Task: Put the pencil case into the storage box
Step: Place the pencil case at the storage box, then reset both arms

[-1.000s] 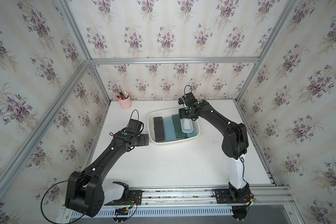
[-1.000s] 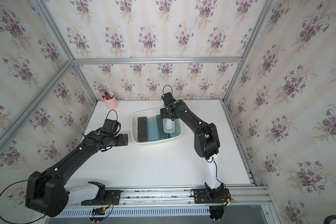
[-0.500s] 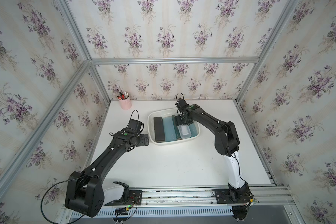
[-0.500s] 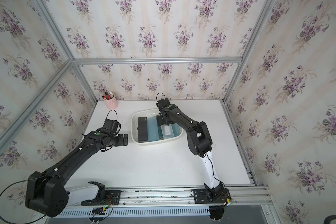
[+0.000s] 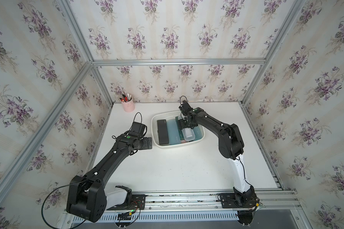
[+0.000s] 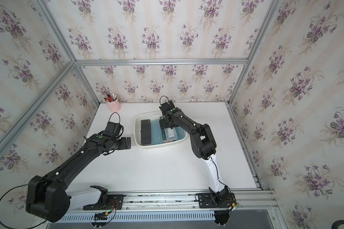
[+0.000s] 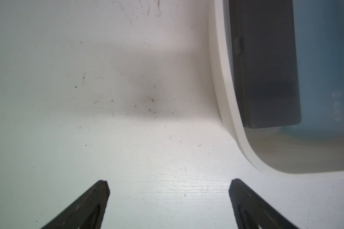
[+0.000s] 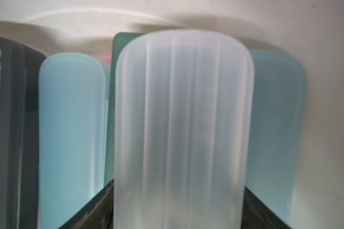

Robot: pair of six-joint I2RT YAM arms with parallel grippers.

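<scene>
My right gripper (image 5: 184, 127) straddles the frosted pencil case (image 5: 189, 135), laid atop the green case (image 8: 122, 38) because the storage box (image 5: 176, 146) looks full; clamped or let go, I cannot tell.

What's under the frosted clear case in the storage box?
Showing beneath the frosted case: a dark green case and a light blue case; a pink edge peeks beside the green one. Their middles and the storage box floor there are covered.
</scene>
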